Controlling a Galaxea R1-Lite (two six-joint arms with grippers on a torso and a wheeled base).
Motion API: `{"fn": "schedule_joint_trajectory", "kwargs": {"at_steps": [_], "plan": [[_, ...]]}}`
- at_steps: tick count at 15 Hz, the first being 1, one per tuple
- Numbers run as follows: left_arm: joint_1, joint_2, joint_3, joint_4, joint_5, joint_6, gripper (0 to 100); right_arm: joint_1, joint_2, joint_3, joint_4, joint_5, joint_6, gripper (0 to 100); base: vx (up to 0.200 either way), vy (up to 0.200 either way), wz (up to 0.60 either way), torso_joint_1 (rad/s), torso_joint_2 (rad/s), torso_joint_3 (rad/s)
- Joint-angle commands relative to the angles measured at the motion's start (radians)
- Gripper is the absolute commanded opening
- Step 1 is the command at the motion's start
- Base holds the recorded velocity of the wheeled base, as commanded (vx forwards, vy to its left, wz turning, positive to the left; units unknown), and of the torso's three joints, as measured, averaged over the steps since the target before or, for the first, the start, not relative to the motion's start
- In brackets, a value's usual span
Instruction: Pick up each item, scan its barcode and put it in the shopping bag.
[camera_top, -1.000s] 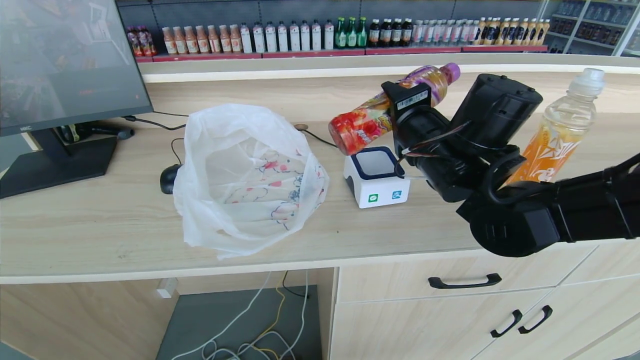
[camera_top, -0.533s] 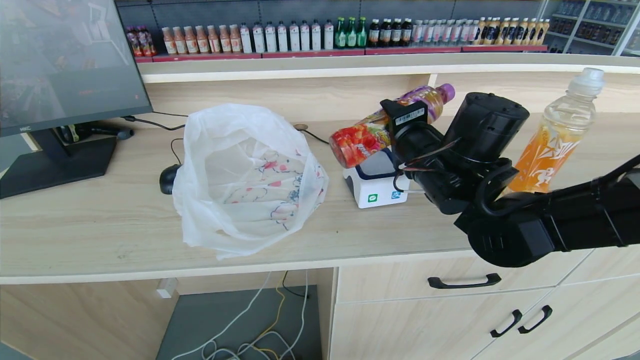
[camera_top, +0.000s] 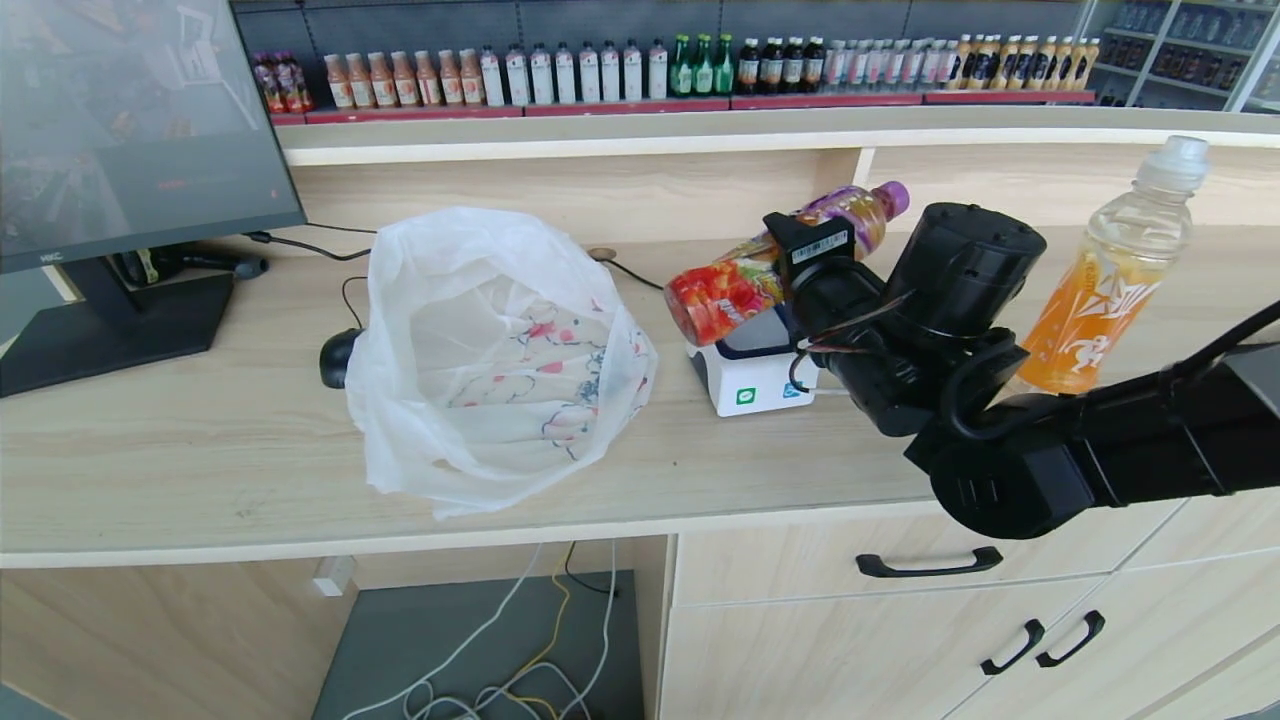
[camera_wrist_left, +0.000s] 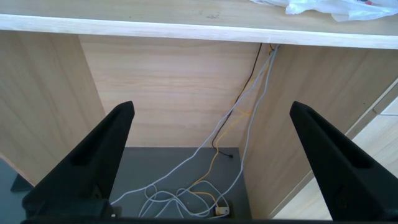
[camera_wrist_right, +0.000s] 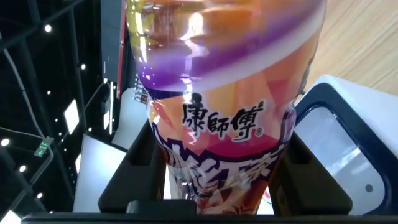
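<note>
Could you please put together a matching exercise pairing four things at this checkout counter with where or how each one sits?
Things:
1. purple-capped bottle
2. orange bottle
3. shopping bag
4. scanner

States:
A. slumped on the counter, mouth open
B. gripped, tilted, in the right end effector
C. white box just beneath the gripped item
D. standing at the far right, white cap on top

Pairs: 1-B, 2-D, 3-A, 4-C
</note>
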Motion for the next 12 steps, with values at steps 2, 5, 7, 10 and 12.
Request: {"fn": "schedule_joint_trajectory", "kwargs": {"at_steps": [2, 5, 7, 10, 12], "plan": [[0.001, 0.0, 0.0, 0.0, -0.001, 0.0, 100, -0.032, 0.016, -0.008, -0.002, 0.003, 0.012, 0, 0.0, 0.0, 0.0, 0.0, 0.0, 0.0], [0.001, 0.0, 0.0, 0.0, 0.0, 0.0, 100, -0.032, 0.016, -0.009, 0.0, 0.008, 0.012, 0, 0.0, 0.0, 0.0, 0.0, 0.0, 0.0], [0.001, 0.0, 0.0, 0.0, 0.0, 0.0, 100, -0.052, 0.017, -0.008, -0.002, 0.008, 0.015, 0, 0.0, 0.0, 0.0, 0.0, 0.0, 0.0], [0.001, 0.0, 0.0, 0.0, 0.0, 0.0, 100, -0.064, 0.017, -0.003, -0.002, 0.017, 0.016, 0, 0.0, 0.0, 0.0, 0.0, 0.0, 0.0], [0.001, 0.0, 0.0, 0.0, 0.0, 0.0, 100, -0.063, 0.016, -0.005, -0.002, 0.019, 0.016, 0, 0.0, 0.0, 0.0, 0.0, 0.0, 0.0]]}}
